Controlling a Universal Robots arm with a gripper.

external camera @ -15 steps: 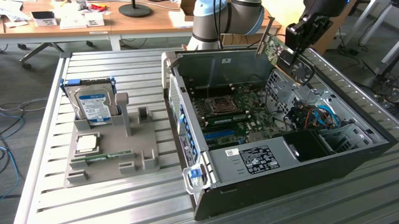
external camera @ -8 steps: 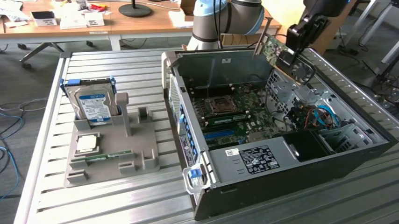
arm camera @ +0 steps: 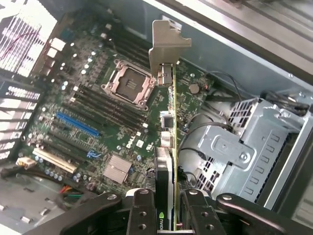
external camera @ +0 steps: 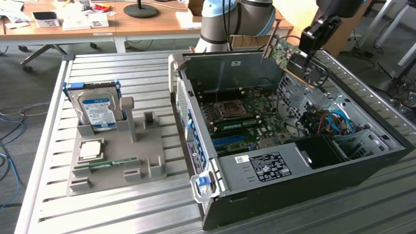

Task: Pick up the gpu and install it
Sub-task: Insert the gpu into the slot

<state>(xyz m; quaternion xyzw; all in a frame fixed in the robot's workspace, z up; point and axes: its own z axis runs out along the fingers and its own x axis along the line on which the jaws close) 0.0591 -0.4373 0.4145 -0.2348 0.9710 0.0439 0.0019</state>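
claw (arm camera: 168,220): clenched on the gpu (arm camera: 170,147), card edge-on in its grip.
gpu: you held it aloft over the open case (external camera: 305,185), at 1 o'clock from the CPU socket (external camera: 229,109) in the exterior view.
blue slot (arm camera: 78,125): you needed the card's edge parallel to it (it sat askew).

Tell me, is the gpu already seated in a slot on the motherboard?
No: the gripper holds the gpu edge-on in the air above the motherboard, not plugged into it.
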